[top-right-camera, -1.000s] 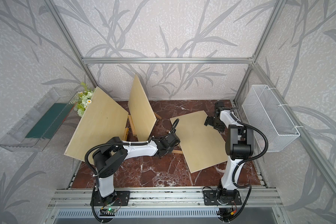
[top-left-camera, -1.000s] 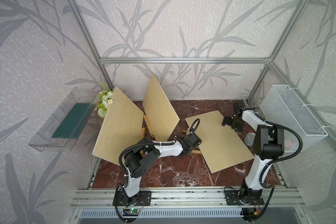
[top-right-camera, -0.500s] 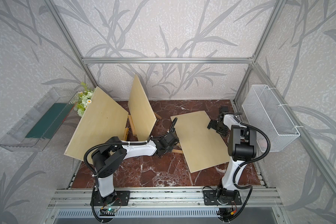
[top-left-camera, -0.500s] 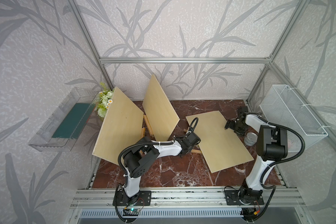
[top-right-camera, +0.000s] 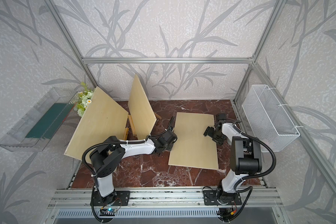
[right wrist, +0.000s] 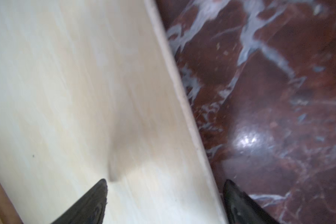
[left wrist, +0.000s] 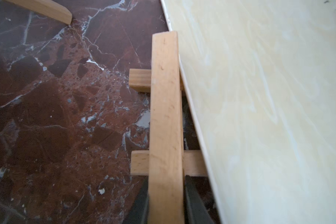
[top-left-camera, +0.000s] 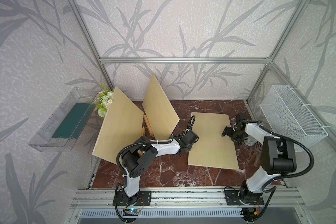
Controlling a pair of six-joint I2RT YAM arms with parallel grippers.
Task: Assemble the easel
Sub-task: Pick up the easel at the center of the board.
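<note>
On the marble table (top-left-camera: 163, 174), nearest the arm bases, a pale flat board (top-left-camera: 211, 143) is seen lying with its long axis running from front to back. At its left edge the left gripper (left wrist: 166, 194) is closed narrowly on an easel bar (left wrist: 165, 116). The bar's long axis points straight away from the gripper, alongside the board's edge. Two crosspieces (left wrist: 140, 163) fixed under the bar are tucked partly beneath the board. At the board's right edge the right gripper (right wrist: 165, 184) is spread wide and empty, one finger over the board and the other over the marble. Farther back on the left, a large tilted board (top-left-camera: 120, 126) and a second tilted board (top-left-camera: 159, 110) are stood, with more easel slats (top-left-camera: 148, 126) between them.
</note>
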